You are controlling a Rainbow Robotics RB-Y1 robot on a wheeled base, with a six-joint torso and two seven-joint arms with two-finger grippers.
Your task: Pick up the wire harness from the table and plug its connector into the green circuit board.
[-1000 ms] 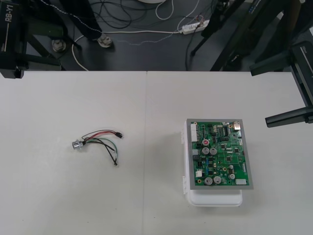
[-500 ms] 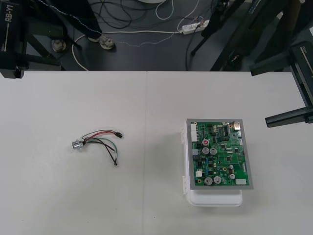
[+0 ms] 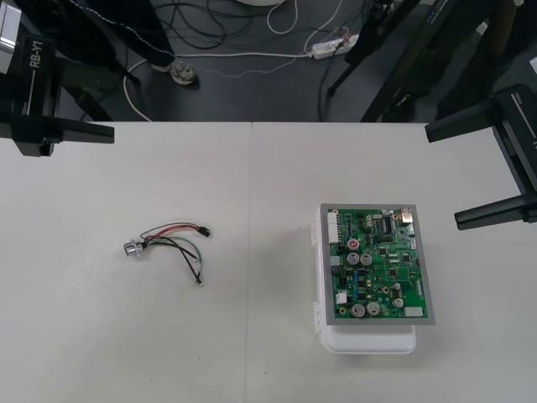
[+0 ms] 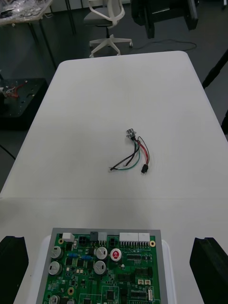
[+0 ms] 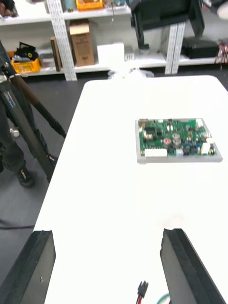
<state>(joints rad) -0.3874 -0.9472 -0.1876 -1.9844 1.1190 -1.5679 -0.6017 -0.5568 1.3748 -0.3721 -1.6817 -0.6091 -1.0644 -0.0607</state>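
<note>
Left gripper, lettered RB-Y1, has shifted inward, well apart from harness.

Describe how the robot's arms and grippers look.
The left arm ends in a black, boxy body lettered RB-Y1 in white. The left gripper and right gripper each have two matte black jaws, long, flat-sided and blocky, with squared tips.

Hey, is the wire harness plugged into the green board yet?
No, the wire harness lies loose on the table, off to the left of the green circuit board and not touching it.
</note>
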